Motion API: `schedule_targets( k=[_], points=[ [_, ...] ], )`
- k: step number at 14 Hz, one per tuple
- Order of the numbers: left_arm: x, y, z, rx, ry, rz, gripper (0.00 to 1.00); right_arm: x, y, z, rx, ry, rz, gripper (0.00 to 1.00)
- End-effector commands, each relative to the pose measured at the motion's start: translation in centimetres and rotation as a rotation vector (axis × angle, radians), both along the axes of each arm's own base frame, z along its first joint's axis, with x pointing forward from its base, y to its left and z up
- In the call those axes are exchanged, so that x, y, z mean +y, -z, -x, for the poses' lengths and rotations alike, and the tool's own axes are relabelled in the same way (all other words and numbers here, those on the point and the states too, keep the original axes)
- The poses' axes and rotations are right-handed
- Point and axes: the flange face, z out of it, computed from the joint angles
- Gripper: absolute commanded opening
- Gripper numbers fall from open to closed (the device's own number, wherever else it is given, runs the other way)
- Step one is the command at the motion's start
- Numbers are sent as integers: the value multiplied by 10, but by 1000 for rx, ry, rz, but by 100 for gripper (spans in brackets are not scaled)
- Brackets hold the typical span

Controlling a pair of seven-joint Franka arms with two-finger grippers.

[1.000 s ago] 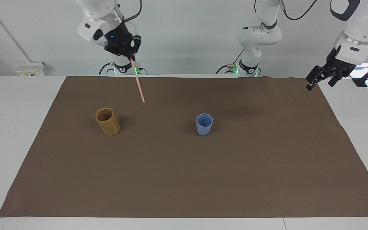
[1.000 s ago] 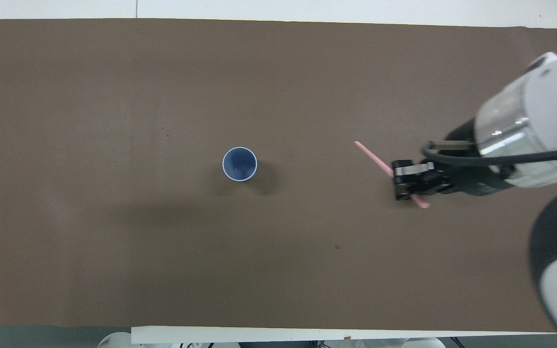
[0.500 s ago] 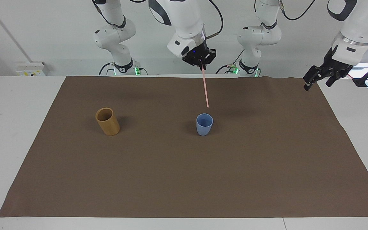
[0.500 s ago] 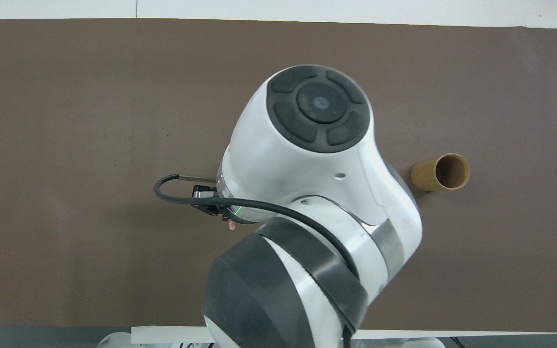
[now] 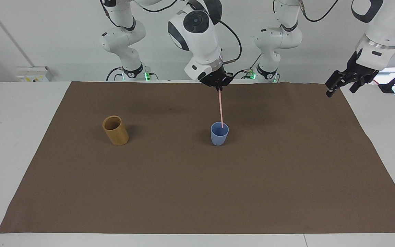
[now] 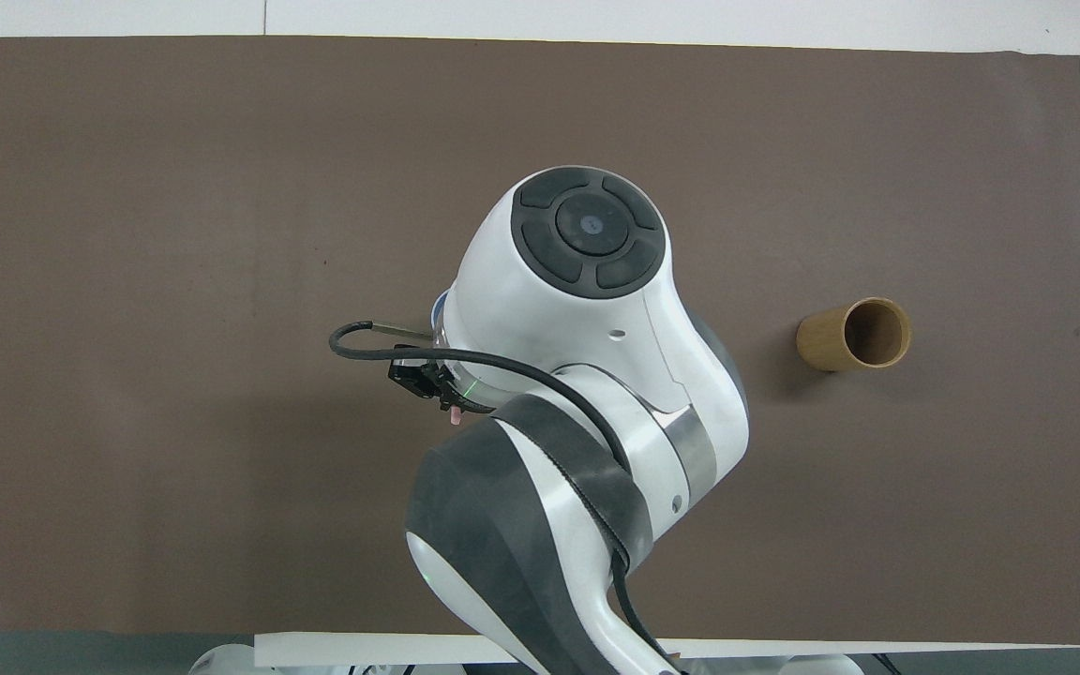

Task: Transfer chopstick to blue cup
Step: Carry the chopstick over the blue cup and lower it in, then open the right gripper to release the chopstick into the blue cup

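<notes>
The pale-pink chopstick (image 5: 220,108) hangs almost upright, and my right gripper (image 5: 219,88) is shut on its top end. Its lower tip sits at the mouth of the blue cup (image 5: 219,134), just inside the rim as the facing view shows it. The cup stands upright near the middle of the brown mat (image 5: 197,188). From overhead, the right arm covers nearly all of the cup, leaving a sliver of its rim (image 6: 440,305) and the chopstick's top end (image 6: 454,419) in sight. My left gripper (image 5: 341,84) waits open and holds nothing, raised over the mat's edge at the left arm's end.
A taller tan cup (image 5: 115,130) stands upright on the mat toward the right arm's end, level with the blue cup; it also shows in the overhead view (image 6: 854,334). White table surrounds the mat.
My right gripper has swung the chopstick from near the tan cup to over the blue cup, then lowered it until its tip reached the cup's mouth. The left gripper barely moved.
</notes>
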Motion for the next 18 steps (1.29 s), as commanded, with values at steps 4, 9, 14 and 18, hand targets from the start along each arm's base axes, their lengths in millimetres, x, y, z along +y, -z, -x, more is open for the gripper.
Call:
schedule_targets(
  k=[4,9,14,18],
  points=[
    [3,0,5,8,-4,5,100,-12,11,4,-27,32,-33,7],
    [3,0,5,10,-4,5,100,-17,5,-4,-53,42,-45,100],
    [3,0,5,8,-4,5,100,-122,-71,-61,-243,17,145,100],
    [2,0,5,10,-2,5,100,-264,-133,-48,-210,-64,289,100]
  ],
)
